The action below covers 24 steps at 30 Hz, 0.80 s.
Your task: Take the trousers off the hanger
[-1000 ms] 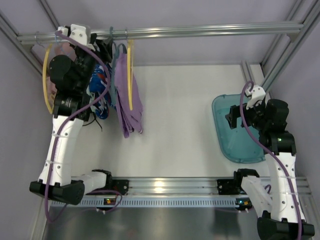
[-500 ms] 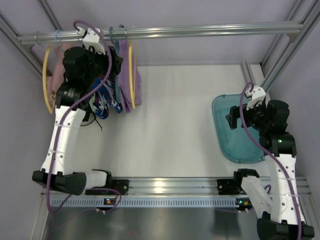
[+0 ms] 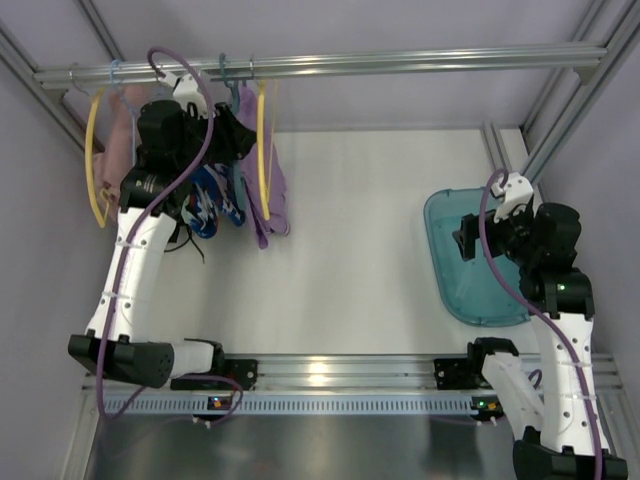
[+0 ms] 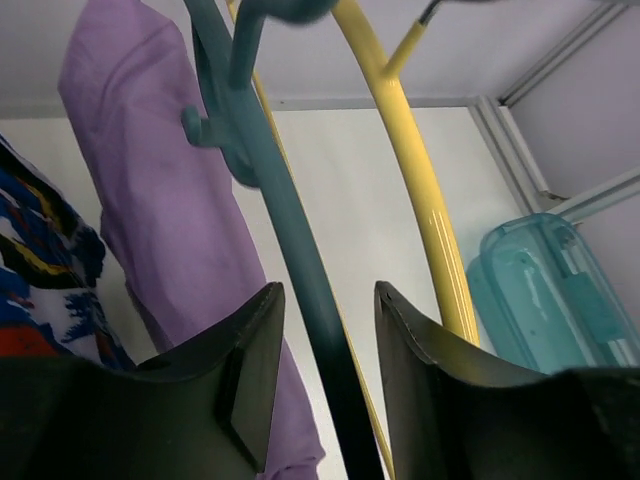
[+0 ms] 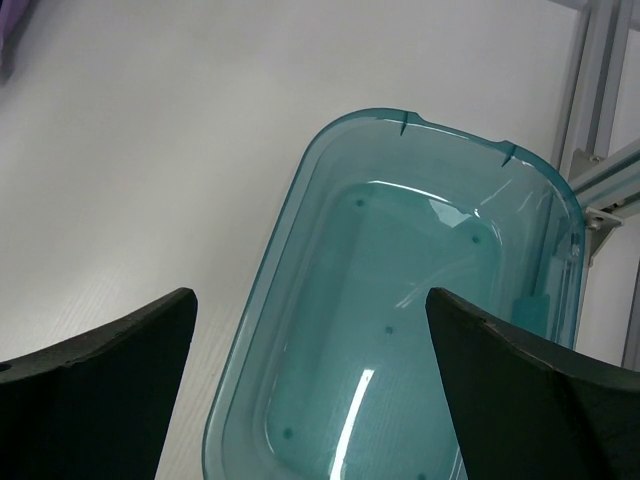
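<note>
The lilac trousers [image 3: 272, 200] hang on the teal hanger [image 3: 237, 100], whose hook is on the rail [image 3: 400, 60]. In the left wrist view the trousers [image 4: 150, 190] drape left of the hanger's teal arm [image 4: 290, 230]. My left gripper [image 3: 236, 135] is up at the hanger; its jaws [image 4: 328, 300] are open, and the teal arm runs between them with a gap on each side. My right gripper [image 3: 468, 240] is open and empty, and in its wrist view [image 5: 310, 310] it hovers over the teal bin.
A yellow hanger [image 3: 261, 130] hangs just right of the teal one and shows in the left wrist view [image 4: 420, 190]. A patterned garment [image 3: 205, 200], a pink garment [image 3: 120, 140] and another yellow hanger [image 3: 93, 160] hang further left. A teal bin [image 3: 440, 215] sits at the right [image 5: 296, 205].
My left gripper has moved right along the rail to the teal hanger. The trousers were drawn up and have swung back down a little. The right arm has barely moved.
</note>
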Available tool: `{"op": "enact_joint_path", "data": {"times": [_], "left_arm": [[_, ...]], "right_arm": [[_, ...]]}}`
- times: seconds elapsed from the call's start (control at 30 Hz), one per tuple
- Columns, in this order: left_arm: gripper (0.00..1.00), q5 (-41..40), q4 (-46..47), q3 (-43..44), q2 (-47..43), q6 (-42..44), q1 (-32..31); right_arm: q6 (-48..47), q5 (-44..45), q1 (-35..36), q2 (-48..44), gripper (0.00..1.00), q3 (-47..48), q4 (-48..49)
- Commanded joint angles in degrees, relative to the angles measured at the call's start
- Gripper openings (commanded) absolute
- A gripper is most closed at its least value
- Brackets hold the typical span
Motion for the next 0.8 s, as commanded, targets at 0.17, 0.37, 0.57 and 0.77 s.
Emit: {"op": "enact_joint_path", "data": {"times": [0.17,0.37,0.57,0.77], "left_arm": [[0.59,13.17,9.49,-8.37,-9.83,-14.70,2.99],[0.52,23.00,15.52,-12.14,-8.07,-23.49,3.70],[0.41,23.29,24.07,-17.15,-7.01,-30.35,4.92],[0.31,24.17,40.59,-24.54,-10.26,-36.94,7.83]], "right_arm": [[-1.09,-0.23,0.74,-1.60,0.99,-0.01,0.48],[-1.01,-0.23,0.74,-1.78,0.99,0.07,0.48],[-1.71,0.21,0.74,-2.57,0.99,-0.02,-0.30],[-2.41,0.91,0.74,-3.62,0.99,-0.28,-1.01]]}}
